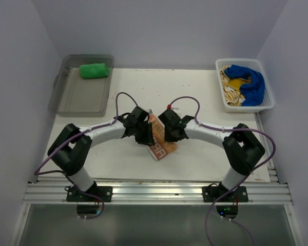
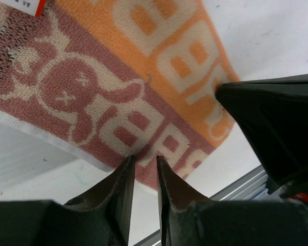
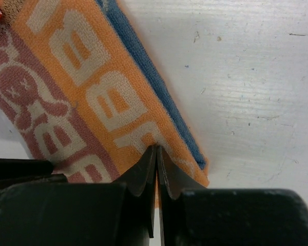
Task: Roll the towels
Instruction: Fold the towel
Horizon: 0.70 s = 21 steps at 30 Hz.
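Note:
The orange-and-white towel (image 1: 159, 143) lies folded mid-table between both grippers, with a blue underside showing in the right wrist view (image 3: 92, 87). My left gripper (image 1: 145, 137) has its jaws nearly together on the towel's near edge (image 2: 143, 128), with a little cloth in the narrow gap. My right gripper (image 1: 168, 134) is shut on a puckered fold of the same edge. The green towel (image 1: 95, 70) lies rolled in the grey bin (image 1: 74, 100). The deep blue towel (image 1: 250, 82) and the yellow-tan patterned towel (image 1: 230, 92) lie heaped in the white basket (image 1: 269, 105).
The grey bin stands at the back left and the white basket at the back right. The right gripper's finger shows in the left wrist view (image 2: 272, 118), close beside the left fingers. A metal rail (image 1: 154, 192) runs along the near table edge.

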{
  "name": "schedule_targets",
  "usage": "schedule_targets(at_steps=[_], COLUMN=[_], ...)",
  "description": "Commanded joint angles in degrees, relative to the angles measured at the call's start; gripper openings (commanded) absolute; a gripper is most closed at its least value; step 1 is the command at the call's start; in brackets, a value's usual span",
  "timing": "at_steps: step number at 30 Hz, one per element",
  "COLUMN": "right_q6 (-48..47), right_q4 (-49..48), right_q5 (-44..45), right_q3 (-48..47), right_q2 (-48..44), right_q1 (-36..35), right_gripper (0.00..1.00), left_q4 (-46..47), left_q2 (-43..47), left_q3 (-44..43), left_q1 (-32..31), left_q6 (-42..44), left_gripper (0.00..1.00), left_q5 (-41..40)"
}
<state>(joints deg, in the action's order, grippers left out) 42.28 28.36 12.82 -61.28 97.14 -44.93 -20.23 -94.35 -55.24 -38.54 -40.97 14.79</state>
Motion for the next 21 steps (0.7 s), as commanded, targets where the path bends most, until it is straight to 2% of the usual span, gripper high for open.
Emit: schedule_targets(at_steps=[1, 11, 21], right_q6=[0.08, 3.07, 10.01], right_q4=[-1.9, -4.72, -2.7], right_q5=[-0.42, -2.89, -2.28], right_q3=[2.12, 10.73, 12.76], right_q2=[0.24, -3.01, -6.87], right_q1=[0.28, -0.86, -9.65], right_gripper=[0.05, 0.02, 0.01], left_q4=[2.74, -0.68, -4.81], left_q2=[-2.59, -4.27, -5.24], left_q3=[0.58, -0.56, -5.48], left_q1=[-0.13, -0.13, -0.04], left_q6=[0.36, 2.21, 3.7], left_gripper=[0.27, 0.26, 0.25], left_q5=[-0.72, -4.59, -8.1])
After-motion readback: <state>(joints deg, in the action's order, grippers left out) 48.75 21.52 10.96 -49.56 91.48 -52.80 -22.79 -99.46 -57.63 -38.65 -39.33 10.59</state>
